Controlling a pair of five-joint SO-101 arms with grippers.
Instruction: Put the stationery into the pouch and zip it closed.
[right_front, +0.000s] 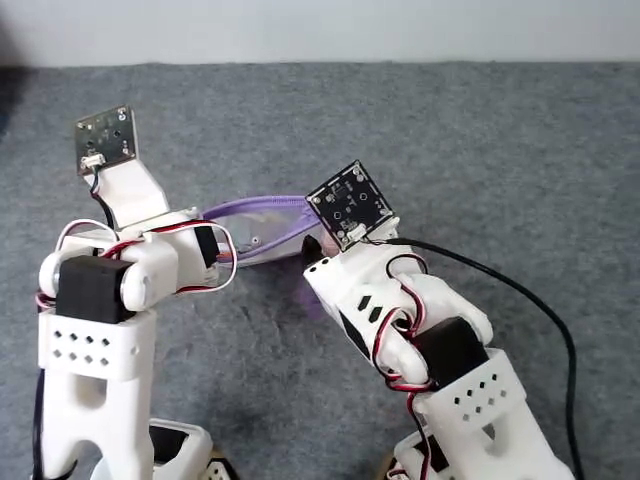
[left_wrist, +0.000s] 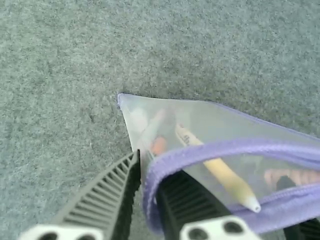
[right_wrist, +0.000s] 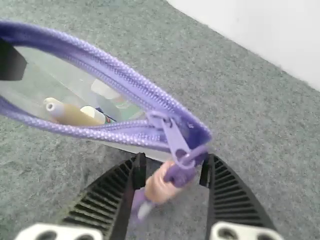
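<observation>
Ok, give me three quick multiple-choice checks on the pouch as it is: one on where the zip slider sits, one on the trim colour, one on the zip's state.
1. Where is the zip slider?
A. at the pouch end by the right gripper
B. midway along
C. at the opposite end

2. What colour is the trim?
A. green
B. purple
C. red

3. How is the zip?
A. fully closed
B. open along most of its length
C. missing

Answers:
1 A: the slider and its pull hang between the right gripper's open fingers.
2 B: the band along the pouch's mouth is purple in every view.
3 B: the two zip edges gape apart, with the pens visible inside.
</observation>
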